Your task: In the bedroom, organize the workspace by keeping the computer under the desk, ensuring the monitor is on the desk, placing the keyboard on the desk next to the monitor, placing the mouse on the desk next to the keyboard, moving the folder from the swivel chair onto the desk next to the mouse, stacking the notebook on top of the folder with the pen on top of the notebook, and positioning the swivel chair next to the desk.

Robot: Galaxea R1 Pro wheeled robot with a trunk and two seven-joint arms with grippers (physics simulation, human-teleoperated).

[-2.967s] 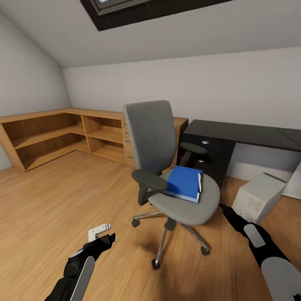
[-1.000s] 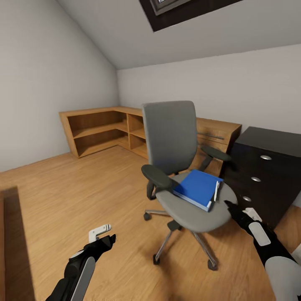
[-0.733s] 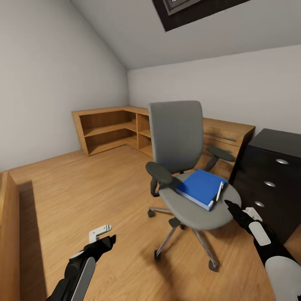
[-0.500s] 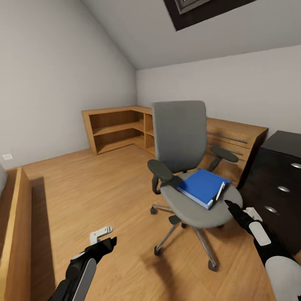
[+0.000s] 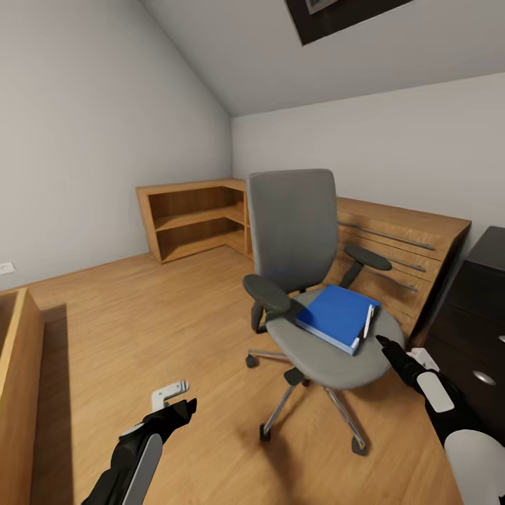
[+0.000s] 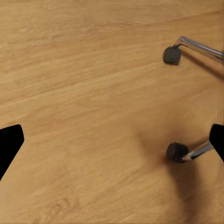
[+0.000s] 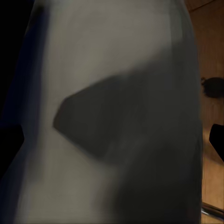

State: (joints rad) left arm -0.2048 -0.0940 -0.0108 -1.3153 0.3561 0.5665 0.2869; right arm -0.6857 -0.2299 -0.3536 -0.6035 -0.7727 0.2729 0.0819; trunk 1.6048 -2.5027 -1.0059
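Note:
The swivel chair (image 5: pixel 298 231) stands mid-room, grey seat and back, chrome base; two of its castors (image 6: pixel 175 152) show in the left wrist view. A blue folder (image 5: pixel 333 315) lies on the seat with the white pen (image 5: pixel 366 322) along its right edge. My right gripper (image 5: pixel 401 354) is open at the seat's right rim, and the grey seat (image 7: pixel 116 116) looms close in the right wrist view. Low over the floor, left of the chair base, my left gripper (image 5: pixel 174 402) is open and empty. The desk's black drawer unit (image 5: pixel 484 315) is at the right edge. Computer, monitor, keyboard, mouse and notebook are out of view.
Light wooden corner shelving (image 5: pixel 193 217) lines the far wall, with a wooden chest of drawers (image 5: pixel 403 242) behind the chair. A wooden furniture edge (image 5: pixel 17 372) stands at the near left. Open wood floor (image 5: pixel 140 315) lies between it and the chair.
The whole view has swung left: the desk slid to the right edge and the computer left the picture. The chair stays central, my right gripper still at its seat rim.

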